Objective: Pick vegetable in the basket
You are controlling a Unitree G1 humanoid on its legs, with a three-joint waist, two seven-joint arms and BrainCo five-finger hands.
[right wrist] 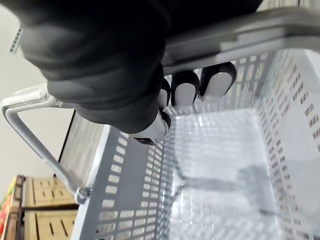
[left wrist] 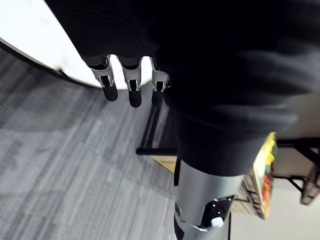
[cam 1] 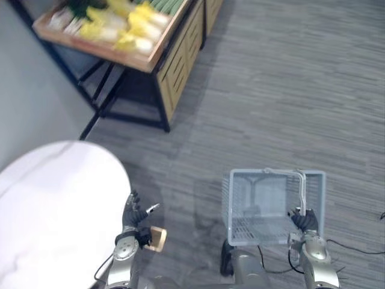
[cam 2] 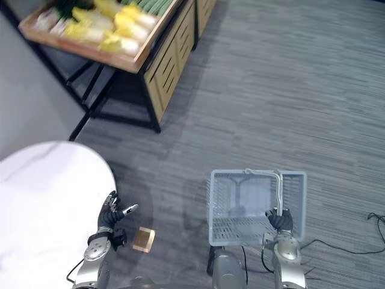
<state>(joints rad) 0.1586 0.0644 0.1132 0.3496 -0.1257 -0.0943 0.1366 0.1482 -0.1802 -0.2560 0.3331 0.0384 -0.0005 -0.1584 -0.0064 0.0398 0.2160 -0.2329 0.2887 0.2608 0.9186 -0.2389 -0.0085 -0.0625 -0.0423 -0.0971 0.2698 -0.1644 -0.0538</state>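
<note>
A grey plastic basket (cam 1: 232,205) hangs empty at the lower right. My right hand (cam 1: 305,221) is shut on its metal handle (cam 1: 302,192). In the right wrist view the fingers (right wrist: 217,80) curl round the handle bar (right wrist: 240,35) above the bare basket wall (right wrist: 125,200). Pale yellow cabbages (cam 1: 135,24) and green vegetables (cam 1: 165,5) lie in a wooden tray (cam 1: 96,49) at the far upper left, well away from both hands. My left hand (cam 1: 133,217) is low on the left beside a white round table (cam 1: 54,205), open and holding nothing, its fingers (left wrist: 131,92) straight.
The tray rests on a black-framed stand with slatted wooden crates (cam 1: 177,60) beneath it. A small tan block (cam 1: 157,238) lies by my left hand. Grey carpet (cam 1: 289,90) stretches between the basket and the stand.
</note>
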